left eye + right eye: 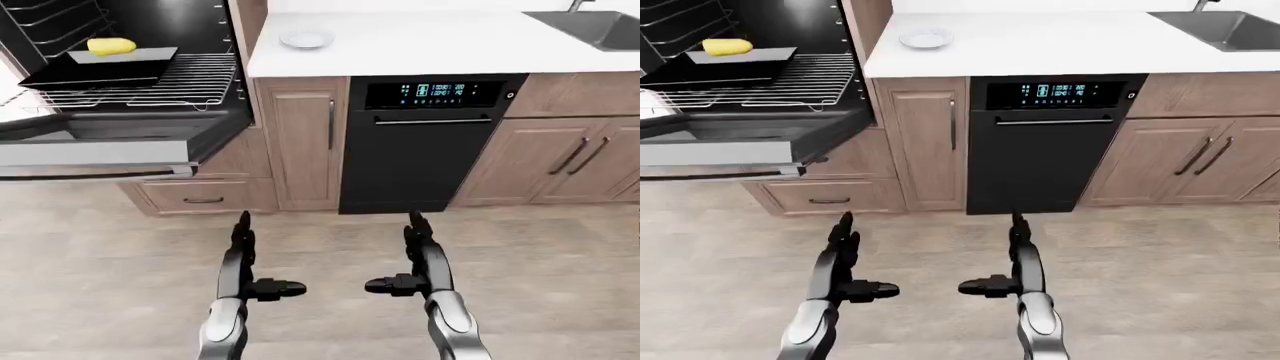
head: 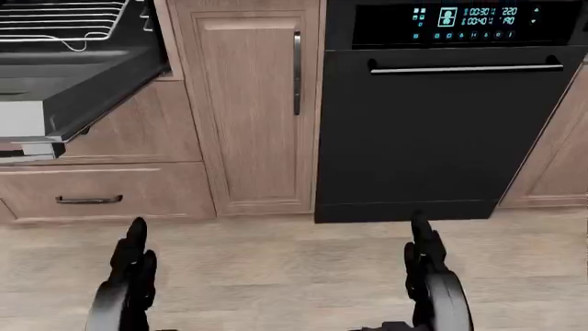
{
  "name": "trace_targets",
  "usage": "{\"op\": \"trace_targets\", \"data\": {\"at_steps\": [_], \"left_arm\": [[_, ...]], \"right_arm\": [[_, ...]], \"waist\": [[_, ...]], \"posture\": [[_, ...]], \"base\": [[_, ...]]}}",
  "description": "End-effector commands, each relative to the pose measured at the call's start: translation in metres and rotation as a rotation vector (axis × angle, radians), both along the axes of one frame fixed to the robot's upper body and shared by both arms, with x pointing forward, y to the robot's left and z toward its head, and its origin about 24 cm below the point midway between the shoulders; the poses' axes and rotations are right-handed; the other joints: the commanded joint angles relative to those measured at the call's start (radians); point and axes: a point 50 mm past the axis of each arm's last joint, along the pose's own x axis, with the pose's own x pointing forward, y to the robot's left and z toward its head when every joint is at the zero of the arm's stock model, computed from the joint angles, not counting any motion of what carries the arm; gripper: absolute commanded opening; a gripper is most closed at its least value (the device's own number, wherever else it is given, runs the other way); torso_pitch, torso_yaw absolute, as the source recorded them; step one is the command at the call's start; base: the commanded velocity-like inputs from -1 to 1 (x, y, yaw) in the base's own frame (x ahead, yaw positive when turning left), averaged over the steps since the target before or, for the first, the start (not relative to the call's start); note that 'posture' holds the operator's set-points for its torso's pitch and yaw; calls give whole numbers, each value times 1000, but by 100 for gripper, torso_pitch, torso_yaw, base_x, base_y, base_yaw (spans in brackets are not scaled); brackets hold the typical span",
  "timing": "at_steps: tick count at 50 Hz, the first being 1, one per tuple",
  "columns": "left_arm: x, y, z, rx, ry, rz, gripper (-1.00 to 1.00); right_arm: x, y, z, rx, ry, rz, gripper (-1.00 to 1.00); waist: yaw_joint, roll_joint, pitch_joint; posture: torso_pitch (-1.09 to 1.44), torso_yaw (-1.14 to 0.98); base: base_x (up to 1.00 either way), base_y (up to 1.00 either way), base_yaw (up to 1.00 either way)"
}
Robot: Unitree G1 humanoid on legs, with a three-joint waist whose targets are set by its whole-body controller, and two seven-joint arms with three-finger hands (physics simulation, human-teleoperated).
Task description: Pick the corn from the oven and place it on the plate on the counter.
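The yellow corn [image 1: 111, 46] lies on a dark tray [image 1: 95, 70] on the wire rack [image 1: 180, 82] inside the open oven at the top left of the left-eye view. A small white plate [image 1: 306, 38] sits on the white counter [image 1: 420, 49] just right of the oven. My left hand [image 1: 255, 262] and right hand [image 1: 410, 259] are low in the view over the floor, far below the corn. Both are open and empty, fingers straight, thumbs pointing inward.
The oven door [image 1: 100, 150] hangs open at the left and juts toward me. A black dishwasher [image 1: 430, 142] stands below the counter, with wooden cabinets [image 1: 300, 142] beside it and a sink [image 1: 590, 26] at the top right. Wood floor [image 1: 320, 240] lies under my hands.
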Motion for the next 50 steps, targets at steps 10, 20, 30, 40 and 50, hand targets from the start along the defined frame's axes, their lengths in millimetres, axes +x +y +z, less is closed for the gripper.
{"op": "trace_targets", "data": {"at_steps": [10,20,30,40,50], "left_arm": [[12,-2,48,10,-201,-7,100],[22,-6,106,19,-234,-41,100],[31,-11,172,57,-307,-54,100],[35,-19,214,95,-345,-69,100],[30,-11,233,91,-370,-57,100]], "right_arm": [[8,3,44,-24,-196,19,100],[20,0,92,-46,-234,7,100],[22,1,148,-43,-295,37,100],[12,4,181,-55,-340,62,100],[8,6,214,-57,-391,75,100]], "waist": [[6,-8,-75],[9,-4,-91],[9,4,-57],[17,-51,-47],[-8,84,-70]], "posture": [[0,0],[0,0],[0,0],[0,0],[0,0]], "base": [[0,0,0],[0,0,0],[12,-1,0],[48,-7,0],[48,-6,0]]}}
